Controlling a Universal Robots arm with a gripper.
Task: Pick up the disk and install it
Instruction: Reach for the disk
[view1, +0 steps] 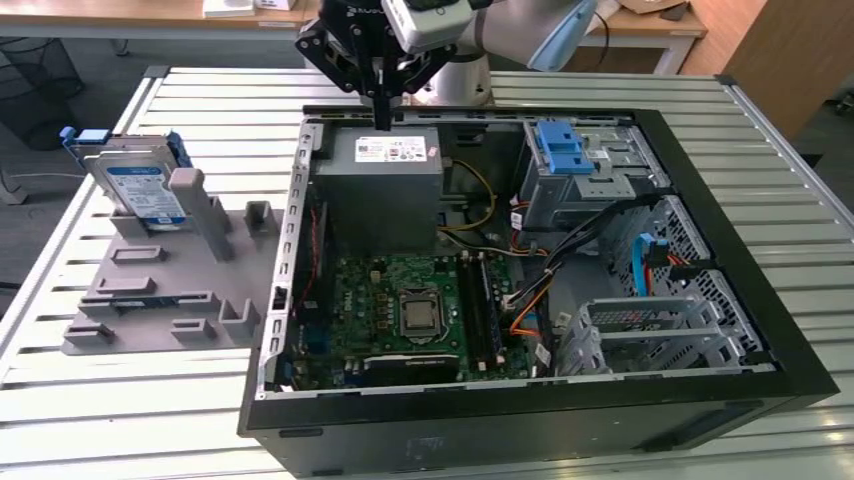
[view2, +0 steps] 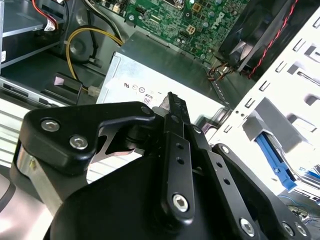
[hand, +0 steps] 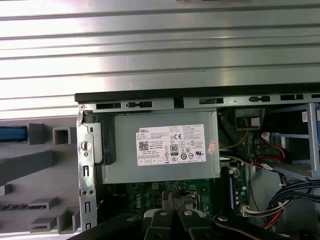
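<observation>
The disk (view1: 143, 187), a silver drive with a white-and-blue label in a blue carrier, stands upright in the grey fixture (view1: 160, 290) on the exterior view's left, outside the computer case. A blue edge of its carrier (hand: 12, 134) appears in the first wrist view. My gripper (view1: 384, 118) hangs over the back edge of the case, just above the grey power supply (view1: 380, 175), well apart from the disk. Its two black fingers lie together with nothing between them, as both wrist views show (view2: 170, 99) (hand: 172, 199).
The open black case (view1: 747, 250) holds a green motherboard (view1: 400, 310), cables, a drive cage with a blue carrier (view1: 571, 148) at the back right, and a metal cage (view1: 654, 325) at the front right. All rests on a slatted metal table (view1: 160, 400).
</observation>
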